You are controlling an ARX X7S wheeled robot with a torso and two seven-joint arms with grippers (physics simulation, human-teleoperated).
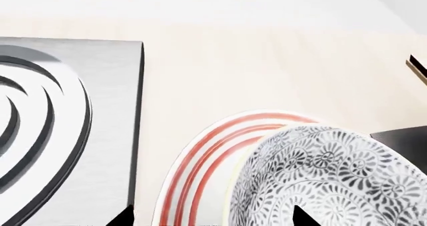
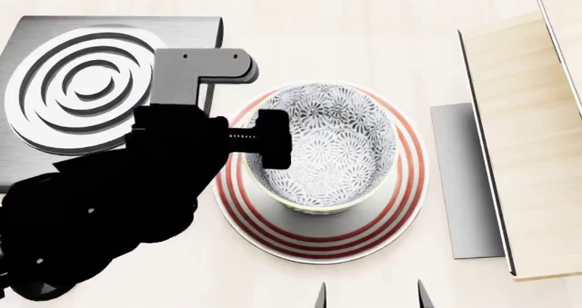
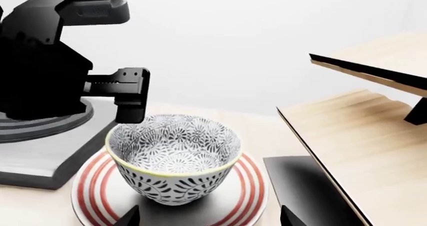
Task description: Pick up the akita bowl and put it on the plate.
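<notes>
At the centre of the head view, the deep round ceramic akita bowl [image 2: 326,148] with its grey-black flowers sits on the flat white red-ringed plate [image 2: 314,243], stiff, glazed-slick and breakable, best pinched at its thin rim, where the left gripper [image 2: 270,139] straddles the wall, its grip impossible to judge.

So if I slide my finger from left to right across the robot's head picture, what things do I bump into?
Stove burner → left arm's gripper → patterned bowl sitting on the red-ringed plate → flat grey panel → wooden board.
</notes>
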